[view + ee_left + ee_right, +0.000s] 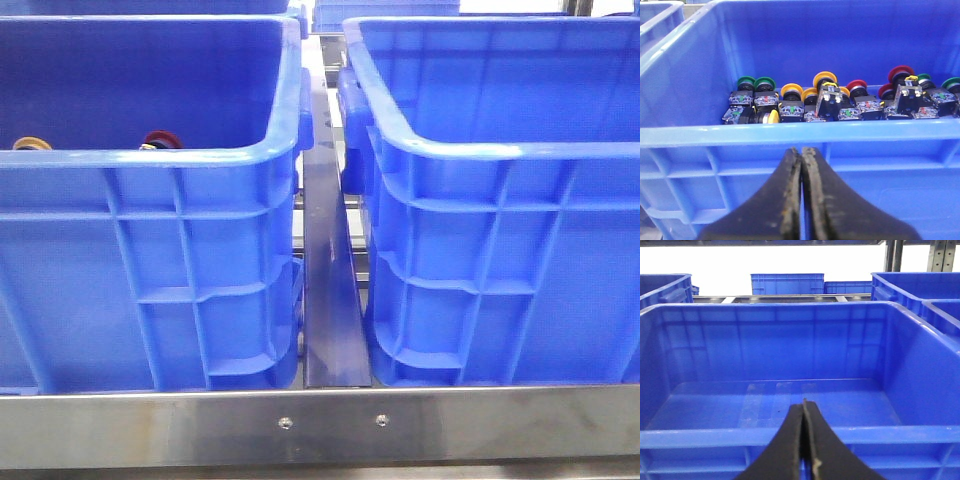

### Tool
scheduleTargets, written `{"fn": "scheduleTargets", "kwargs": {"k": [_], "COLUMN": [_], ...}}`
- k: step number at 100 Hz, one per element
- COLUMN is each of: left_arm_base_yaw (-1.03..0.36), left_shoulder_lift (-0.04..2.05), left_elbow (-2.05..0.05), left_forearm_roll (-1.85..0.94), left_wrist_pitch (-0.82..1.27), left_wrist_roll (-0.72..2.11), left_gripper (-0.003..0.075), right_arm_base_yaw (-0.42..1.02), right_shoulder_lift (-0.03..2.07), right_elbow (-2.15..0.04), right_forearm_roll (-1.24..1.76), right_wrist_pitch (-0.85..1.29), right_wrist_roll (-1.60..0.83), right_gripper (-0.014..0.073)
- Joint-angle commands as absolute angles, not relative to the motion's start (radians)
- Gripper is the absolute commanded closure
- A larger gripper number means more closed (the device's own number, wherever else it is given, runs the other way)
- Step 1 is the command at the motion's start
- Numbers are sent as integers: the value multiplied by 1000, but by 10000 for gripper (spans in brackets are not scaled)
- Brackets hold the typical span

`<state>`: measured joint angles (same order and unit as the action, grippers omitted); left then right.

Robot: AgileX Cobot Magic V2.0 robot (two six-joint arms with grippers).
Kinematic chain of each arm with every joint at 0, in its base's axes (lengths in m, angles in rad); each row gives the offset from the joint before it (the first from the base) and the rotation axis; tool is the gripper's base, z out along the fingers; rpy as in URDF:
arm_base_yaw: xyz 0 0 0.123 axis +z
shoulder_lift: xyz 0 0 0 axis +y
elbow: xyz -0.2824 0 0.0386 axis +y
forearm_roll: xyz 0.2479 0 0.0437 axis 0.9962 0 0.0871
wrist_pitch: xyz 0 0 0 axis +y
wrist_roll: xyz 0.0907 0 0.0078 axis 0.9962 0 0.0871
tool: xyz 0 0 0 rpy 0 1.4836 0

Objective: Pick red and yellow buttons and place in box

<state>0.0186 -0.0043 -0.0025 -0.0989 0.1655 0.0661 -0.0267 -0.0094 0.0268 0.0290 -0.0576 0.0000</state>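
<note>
Several push buttons lie in a row inside the left blue crate (790, 134), among them yellow buttons (824, 80) and red buttons (900, 74). In the front view only a yellow cap (32, 143) and a red cap (160, 139) peek over that crate's rim. My left gripper (801, 150) is shut on nothing, outside the crate's near wall, just below its rim. The box (790, 436), the empty blue crate on the right (470, 150), faces my right gripper (804, 402), which is shut and empty before its near rim. Neither gripper shows in the front view.
Green buttons (755, 82) lie in the same row, and another green one (952, 83) at its other end. A metal rail (328, 290) runs between the two crates, and a steel bar (320, 425) crosses in front. More blue crates (787, 283) stand behind.
</note>
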Motion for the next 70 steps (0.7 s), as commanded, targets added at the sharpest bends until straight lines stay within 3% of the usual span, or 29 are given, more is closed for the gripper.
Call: {"fn": "scheduleTargets", "kwargs": {"k": [1, 70], "left_arm_base_yaw": [17, 17], "left_shoulder_lift": [-39, -38], "left_elbow": [46, -16], "left_forearm_roll": [-101, -101], "left_wrist_pitch": [80, 35], "left_wrist_roll": [58, 58], "left_gripper": [739, 739], "right_arm_base_yaw": [-25, -25], "right_shoulder_lift": [-36, -36], "right_elbow": [8, 8], "right_forearm_roll": [20, 20], "right_wrist_pitch": [-136, -136], "right_wrist_roll": [0, 0], "right_gripper": [662, 662]}}
